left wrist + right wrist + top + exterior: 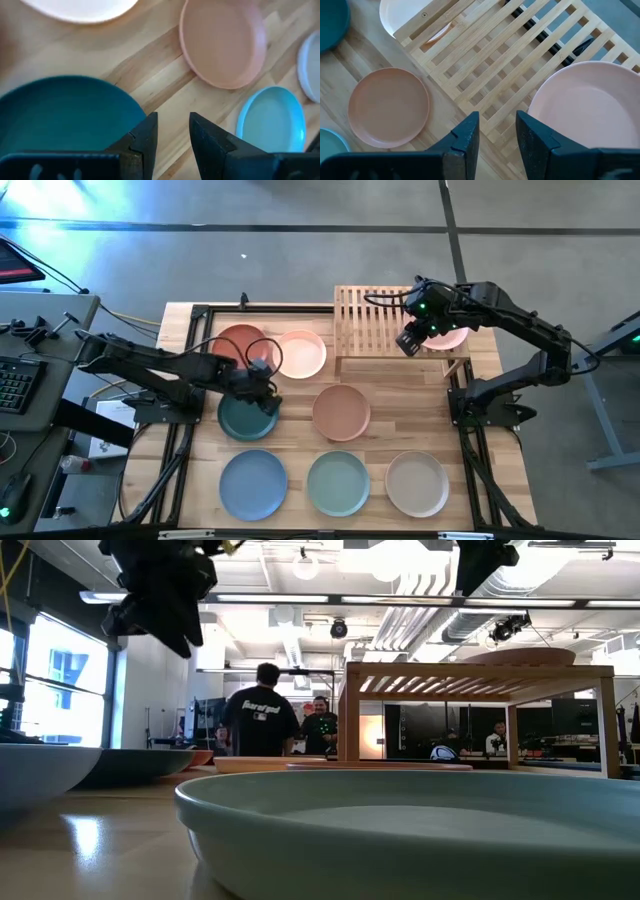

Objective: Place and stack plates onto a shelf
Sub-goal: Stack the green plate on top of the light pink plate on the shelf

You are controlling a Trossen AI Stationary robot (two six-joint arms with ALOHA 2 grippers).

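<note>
Seen from above, the left gripper (262,383) hovers over the upper rim of the dark teal plate (243,420) on the butcher-block table (400,430), its two fingers (145,137) a small gap apart with nothing between them. Just behind it lies the rust red plate (235,342), touching or slightly overlapping the pale cream-pink plate (303,353) beside it. Along the near edge, from left to right, sit the light blue plate (253,484), the mint plate (338,482) and the beige plate (417,483), each apart from its neighbour. The tan-salmon plate (341,411) rests alone near the middle of the table, in front of the shelf.

The slatted wooden shelf (365,320) stands at the far side of the table. On its right end lies a pink plate (590,110), flat on the slats. The right gripper (412,340) hangs above the shelf just left of that plate, its fingers (467,137) likewise slightly apart and clamped on nothing.

From table height, the shelf's legs and top show with the plate's edge on top, and several people (262,715) stand in the room beyond.
</note>
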